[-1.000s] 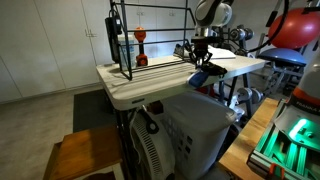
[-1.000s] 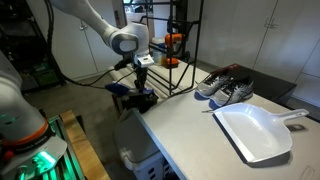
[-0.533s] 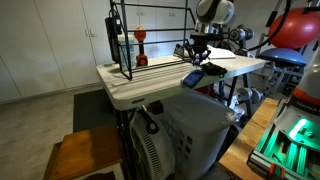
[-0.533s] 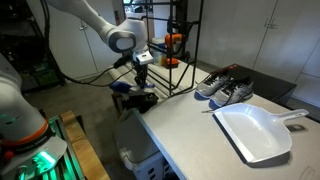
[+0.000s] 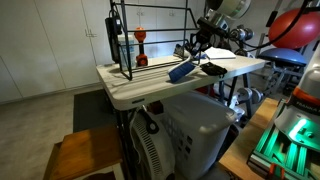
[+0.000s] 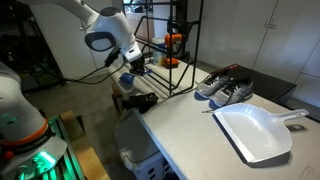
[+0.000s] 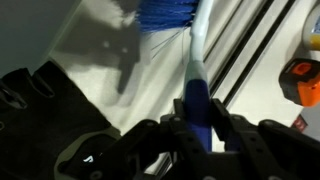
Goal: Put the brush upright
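Note:
The blue brush [image 7: 196, 95] is clamped between my gripper's [image 7: 197, 120] two black fingers by its blue handle. Its blue bristle end [image 7: 165, 12] points away from me over the white table. In an exterior view the brush [image 5: 181, 70] hangs tilted above the table top, below the gripper [image 5: 196, 55]. It also shows in an exterior view [image 6: 126, 79] under the gripper [image 6: 133, 66], lifted off the table. The gripper is shut on the brush.
A black wire rack [image 5: 150, 40] stands by a red-orange round-topped item [image 5: 141, 40]. A flat black object [image 5: 213, 68] lies on the white table [image 5: 140, 85]. A pair of shoes [image 6: 225, 88] and a white dustpan [image 6: 255, 130] lie further along.
The gripper has risen off the table with the brush in it and swung toward the wire rack. The brush now hangs tilted in the air.

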Controlling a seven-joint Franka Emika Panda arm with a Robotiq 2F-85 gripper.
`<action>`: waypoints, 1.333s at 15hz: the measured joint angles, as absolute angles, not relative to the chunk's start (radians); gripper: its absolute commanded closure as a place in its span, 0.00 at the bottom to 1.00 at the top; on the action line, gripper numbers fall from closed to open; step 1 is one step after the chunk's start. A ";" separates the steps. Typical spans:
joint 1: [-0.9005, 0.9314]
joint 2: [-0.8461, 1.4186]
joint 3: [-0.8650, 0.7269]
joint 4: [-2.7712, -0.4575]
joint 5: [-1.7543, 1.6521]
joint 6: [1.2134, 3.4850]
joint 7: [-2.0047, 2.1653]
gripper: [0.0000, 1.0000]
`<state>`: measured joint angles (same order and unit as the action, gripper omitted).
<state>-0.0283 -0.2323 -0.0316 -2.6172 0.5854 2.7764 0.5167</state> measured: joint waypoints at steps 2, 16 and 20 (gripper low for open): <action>0.035 -0.294 -0.054 -2.678 0.748 2.866 0.385 0.92; 0.433 -0.488 -0.432 -2.732 1.388 3.029 -0.471 0.69; 0.434 -0.487 -0.426 -2.732 1.388 3.029 -0.472 0.92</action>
